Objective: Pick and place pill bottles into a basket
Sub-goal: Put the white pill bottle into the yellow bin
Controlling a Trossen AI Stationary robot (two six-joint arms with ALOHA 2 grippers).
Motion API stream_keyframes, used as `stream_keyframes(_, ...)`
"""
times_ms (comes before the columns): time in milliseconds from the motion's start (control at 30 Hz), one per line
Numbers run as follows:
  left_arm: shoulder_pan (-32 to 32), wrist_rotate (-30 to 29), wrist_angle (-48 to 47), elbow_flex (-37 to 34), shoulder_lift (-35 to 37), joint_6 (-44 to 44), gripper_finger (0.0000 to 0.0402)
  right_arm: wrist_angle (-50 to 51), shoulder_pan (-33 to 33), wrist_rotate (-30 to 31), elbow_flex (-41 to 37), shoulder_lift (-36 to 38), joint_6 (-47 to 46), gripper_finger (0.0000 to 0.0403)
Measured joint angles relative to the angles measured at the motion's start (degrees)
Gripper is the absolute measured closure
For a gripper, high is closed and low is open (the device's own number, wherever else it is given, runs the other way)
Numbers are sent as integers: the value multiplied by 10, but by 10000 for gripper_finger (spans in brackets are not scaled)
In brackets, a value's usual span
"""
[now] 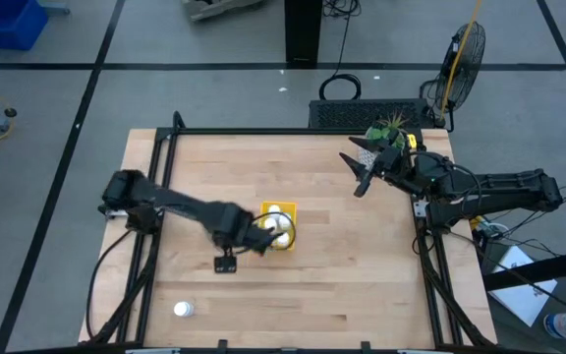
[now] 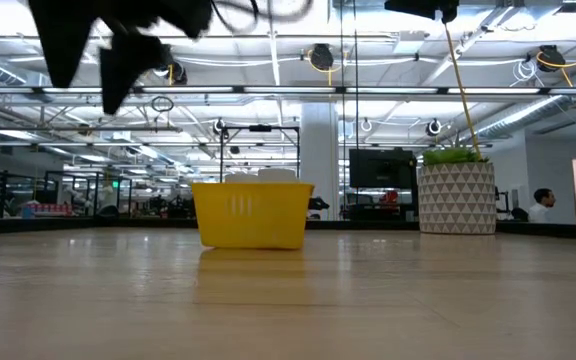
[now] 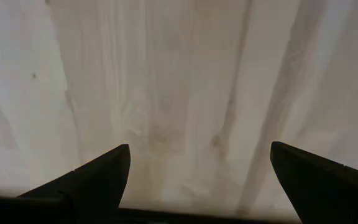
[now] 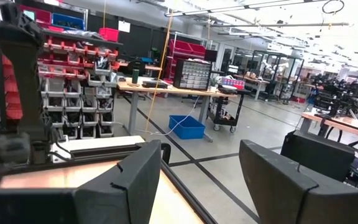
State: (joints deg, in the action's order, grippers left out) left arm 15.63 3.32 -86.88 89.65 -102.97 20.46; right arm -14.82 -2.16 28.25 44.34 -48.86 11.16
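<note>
No brand, label or legible writing can be made out on any task object. The basket point(image 1: 281, 226) is seen as a small bright yellow rectangular open-topped tray near the middle of the wooden table point(image 1: 342, 285); in the low view its front wall point(image 2: 253, 214) appears plain, with faint vertical slots. White bottles point(image 1: 277, 225) are seen inside it, though their number cannot be told. One further pill bottle point(image 1: 183, 309), small, white and white-capped, is left standing on the table well apart from the basket, in front of the left arm.

The left gripper point(image 1: 266, 236) is held just at the basket's edge, its fingers point(image 3: 92, 180) spread wide with only bare wood between them. The right gripper point(image 1: 360, 172) is held raised near the white pot with a green plant point(image 1: 385, 133), its fingers point(image 4: 135, 180) spread and nothing held between them.
</note>
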Motion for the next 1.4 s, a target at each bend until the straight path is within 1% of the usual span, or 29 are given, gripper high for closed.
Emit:
stream_keyframes(167, 68, -47, 50, -38, 84, 158, 11, -13, 0, 0, 0, 0, -3, 193)
stream_keyframes(300, 130, -66, 75, -102, 146, 271, 11, -16, 0, 0, 0, 0, -18, 193)
stream_keyframes(433, 191, -47, 96, -180, 184, 370, 11, -16, 0, 0, 0, 0, -33, 193)
stream_keyframes(500, 221, -32, 133, -216, 194, 412, 11, -16, 0, 1, 0, 0, -40, 193)
stream_keyframes(600, 261, -4, 181, -247, 198, 465, 11, -17, 0, 2, 0, 0, -45, 193)
stream_keyframes(700, 295, 9, 233, -262, 198, 498, 11, -21, 0, 3, 0, 0, -46, 193)
stream_keyframes(767, 315, 11, 270, -266, 197, 506, 11, -21, 0, 4, 0, 0, -50, 193)
stream_keyframes(867, 345, 11, 299, -265, 197, 514, 11, -21, 0, 4, 0, 0, -58, 193)
stream_keyframes(1000, 379, 16, 317, -265, 197, 545, 11, -20, 0, 4, 0, 0, -60, 193)
stream_keyframes(1133, 410, 13, 315, -265, 197, 572, 11, -20, 0, 4, 0, 0, -63, 193)
stream_keyframes(1267, 417, 11, 314, -273, 195, 598, 11, -20, 0, 4, 0, 0, -63, 193)
stream_keyframes(1400, 417, 11, 314, -276, 178, 583, 11, -13, 0, 4, 0, 0, -63, 193)
